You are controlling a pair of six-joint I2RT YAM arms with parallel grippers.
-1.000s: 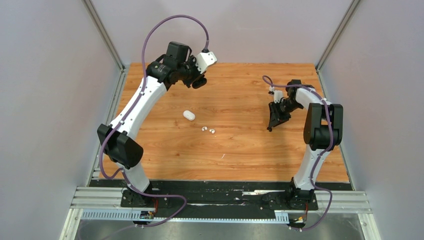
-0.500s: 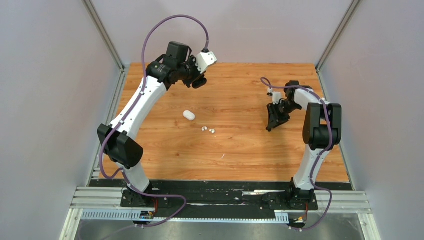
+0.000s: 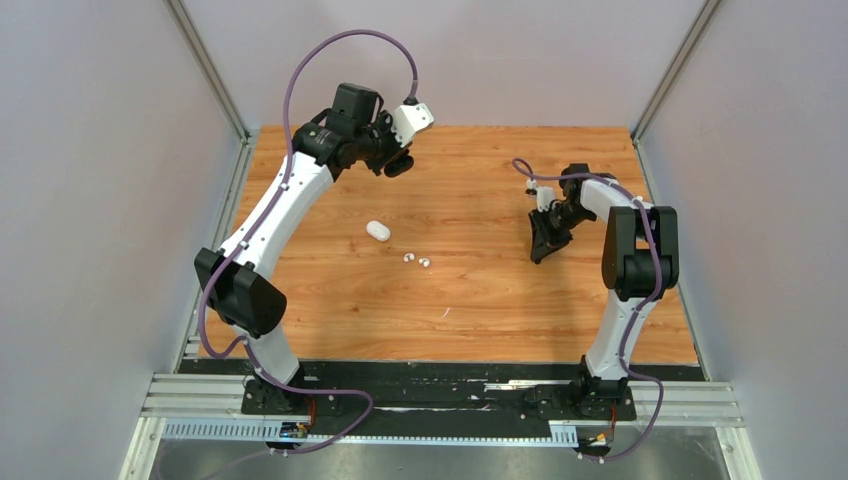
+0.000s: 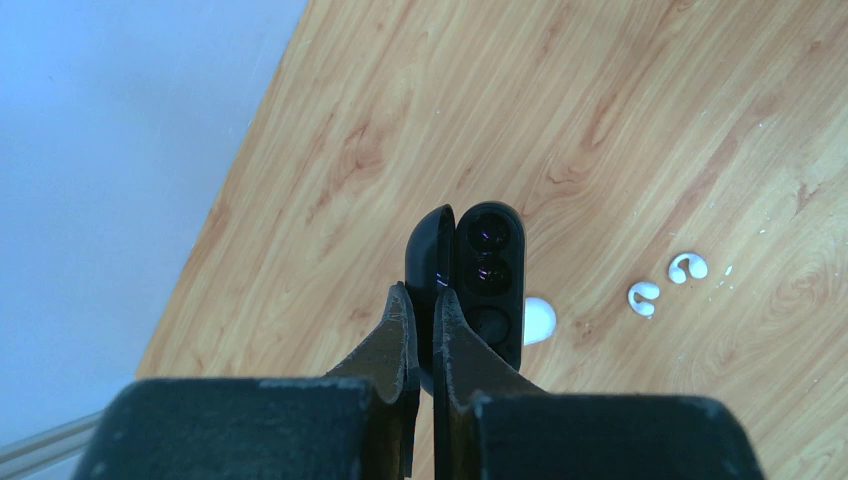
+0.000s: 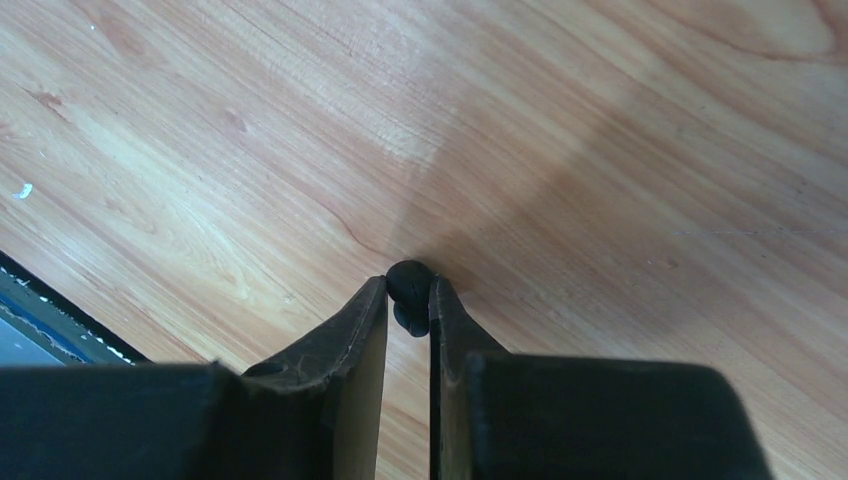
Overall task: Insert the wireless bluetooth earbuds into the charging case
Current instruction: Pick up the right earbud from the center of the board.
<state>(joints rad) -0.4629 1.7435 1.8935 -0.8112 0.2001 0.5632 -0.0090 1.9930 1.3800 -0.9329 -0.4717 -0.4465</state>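
Between the tips of the right gripper (image 5: 408, 292), low against the wooden table (image 5: 600, 150), sits a black earbud (image 5: 410, 278). The jaws stand narrow and appear to pinch it on both sides. Well off to that gripper's left, the left gripper (image 4: 422, 300) is clamped tight on the lid edge of an open black charging case (image 4: 490, 265), raised off the table with its sockets facing outward. Beneath that case lie a white case (image 4: 538, 320) and two white earbuds (image 4: 643, 297). The pinch is only at the very fingertips, so the lift is best made straight up and slowly. The bud's orientation needs checking before it is steered toward a socket.
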